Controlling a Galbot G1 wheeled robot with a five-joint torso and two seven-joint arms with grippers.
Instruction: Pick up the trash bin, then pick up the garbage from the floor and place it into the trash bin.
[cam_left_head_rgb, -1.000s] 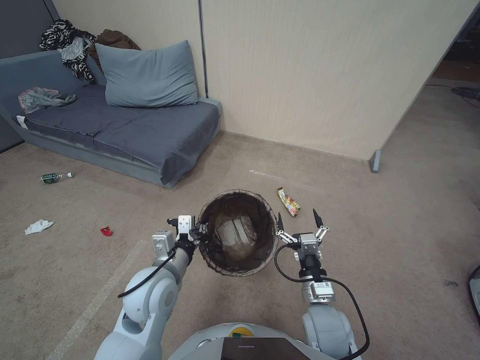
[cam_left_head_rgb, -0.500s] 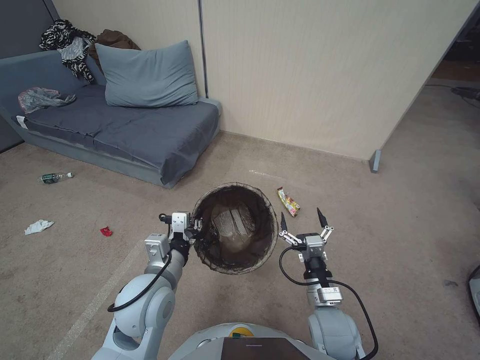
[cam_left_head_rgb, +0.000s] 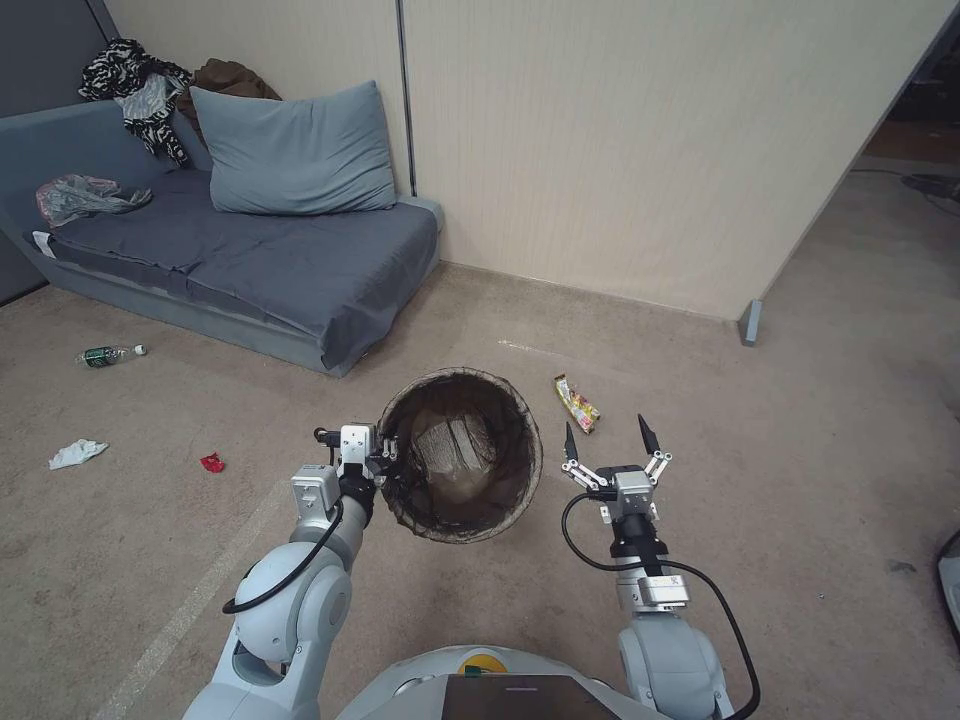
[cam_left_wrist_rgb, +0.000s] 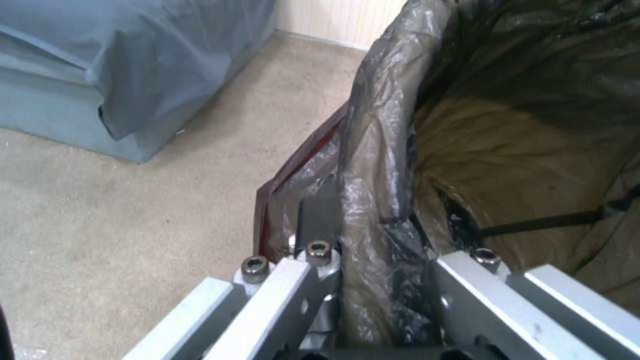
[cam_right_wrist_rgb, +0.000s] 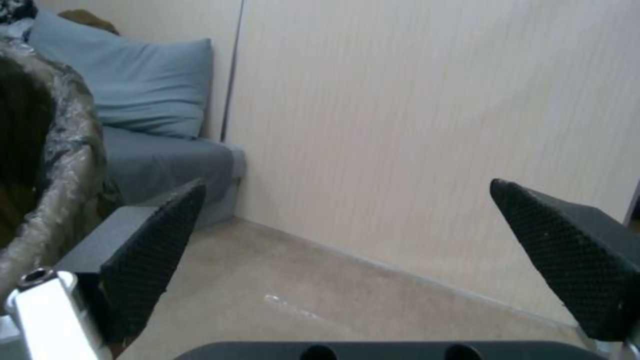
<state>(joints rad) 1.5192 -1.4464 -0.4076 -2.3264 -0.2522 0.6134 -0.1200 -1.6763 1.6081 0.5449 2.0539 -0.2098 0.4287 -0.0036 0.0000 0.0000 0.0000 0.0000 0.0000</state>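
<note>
Head view, starting at my far left: a clear bottle with a green label (cam_left_head_rgb: 108, 354) lies on its side on the short-pile beige carpet (cam_left_head_rgb: 780, 480), near the foot of the grey-blue sofa (cam_left_head_rgb: 250, 262). Nearer me, a crumpled white tissue (cam_left_head_rgb: 76, 453) and a small red scrap (cam_left_head_rgb: 211, 462) lie well apart on the floor. The sofa is soft and fabric-covered, with a plump pillow (cam_left_head_rgb: 295, 150) against the wall, a heap of patterned clothing (cam_left_head_rgb: 140, 85) on its back corner and a greyish translucent bag (cam_left_head_rgb: 80, 196) on the seat.

My left gripper (cam_left_head_rgb: 385, 462) is pinched on the rim of the trash bin (cam_left_head_rgb: 460, 455), one finger outside and one inside. In my left wrist view the fingers (cam_left_wrist_rgb: 319, 220) clamp the crinkled, glossy smoky-grey liner (cam_left_wrist_rgb: 380, 150) folded over the rim, and the liner sags in wrinkles down the inside. The bin is round, its mouth tipped toward my camera, held off the carpet in front of my torso.

Just right of the bin, my right gripper (cam_left_head_rgb: 609, 438) hangs empty, its two pointed black fingers spread wide. My right wrist view shows their pads (cam_right_wrist_rgb: 150, 250) cross-hatched like rubber, with the bin's liner beside one of them. Beyond that gripper a flat yellow snack wrapper (cam_left_head_rgb: 577, 403) lies on the carpet, near the pale, finely ribbed wall panel (cam_left_head_rgb: 640, 150).
</note>
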